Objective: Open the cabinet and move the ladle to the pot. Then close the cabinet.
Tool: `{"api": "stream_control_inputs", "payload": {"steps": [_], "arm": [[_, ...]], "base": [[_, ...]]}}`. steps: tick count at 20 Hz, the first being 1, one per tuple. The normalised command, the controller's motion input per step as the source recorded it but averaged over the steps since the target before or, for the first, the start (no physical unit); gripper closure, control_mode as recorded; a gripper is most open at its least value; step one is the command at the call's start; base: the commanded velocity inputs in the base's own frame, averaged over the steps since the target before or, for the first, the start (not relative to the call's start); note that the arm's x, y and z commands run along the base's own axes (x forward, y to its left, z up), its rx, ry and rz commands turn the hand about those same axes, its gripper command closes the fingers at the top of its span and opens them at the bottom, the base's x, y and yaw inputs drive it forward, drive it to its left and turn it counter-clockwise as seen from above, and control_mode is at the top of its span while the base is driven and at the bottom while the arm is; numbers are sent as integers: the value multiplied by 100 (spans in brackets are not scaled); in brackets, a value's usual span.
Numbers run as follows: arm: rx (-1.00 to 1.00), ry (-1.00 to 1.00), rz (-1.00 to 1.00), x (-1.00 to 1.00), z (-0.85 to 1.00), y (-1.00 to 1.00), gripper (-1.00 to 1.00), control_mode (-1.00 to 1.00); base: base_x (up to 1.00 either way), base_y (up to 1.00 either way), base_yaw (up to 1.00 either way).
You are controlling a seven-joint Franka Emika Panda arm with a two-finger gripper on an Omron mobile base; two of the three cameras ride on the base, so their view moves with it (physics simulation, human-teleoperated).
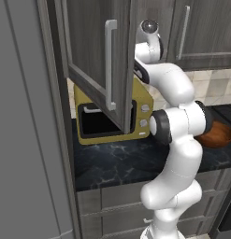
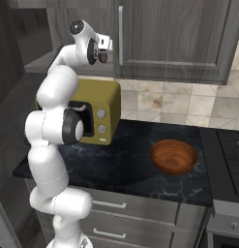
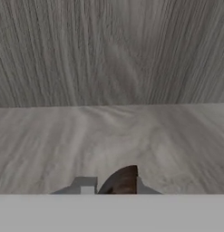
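Claw (image 3: pixel 117 186) sits deep inside the cabinet (image 1: pixel 89 42), and in the hand view its 2 pale fingertips (image 3: pixel 85 186) appear pressed together on a dark brown curved piece, which looks like part of the ladle (image 3: pixel 123 179). That piece sits low, right at the tips, just above the pale wood-grain shelf floor (image 3: pixel 50 145). Behind it rises the cabinet's back wall (image 3: pixel 109 50), with the same grey grain. How much of the ladle lies below the tips cannot be seen.

In the left base view the cabinet door (image 1: pixel 91 70) stands swung wide toward the camera, its long silver handle (image 1: pixel 109 65) upright near the free edge. The white arm (image 1: pixel 175 140) climbs from the lower right, bends at the elbow and passes behind the door's edge into the opening.

Below the open door a yellow microwave (image 1: pixel 140 105) stands on the dark marbled counter (image 1: pixel 121 161), against the wall. A reddish-brown wooden bowl (image 2: pixel 173 156) rests on the same counter, well to the right of the microwave and near the stove (image 2: pixel 230 150). Above the bowl hangs 1 more wall cabinet (image 2: pixel 179 38), shut, with its own upright handle (image 2: pixel 121 34). Grey drawers (image 2: pixel 121 206) with short handles run under the counter, and a tall plain grey panel (image 1: pixel 23 140) stands at the left edge of the left base view.
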Motion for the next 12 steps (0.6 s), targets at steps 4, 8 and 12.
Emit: {"api": "stream_control_inputs", "payload": {"steps": [4,8,12], "arm": [[14,-11,0,0,-5,-4,100,-100],[19,-16,1,0,-4,0,100,-100],[18,-11,4,0,-1,4,100,-100]], "base": [[0,0,0],[0,0,0],[0,0,0]]}}
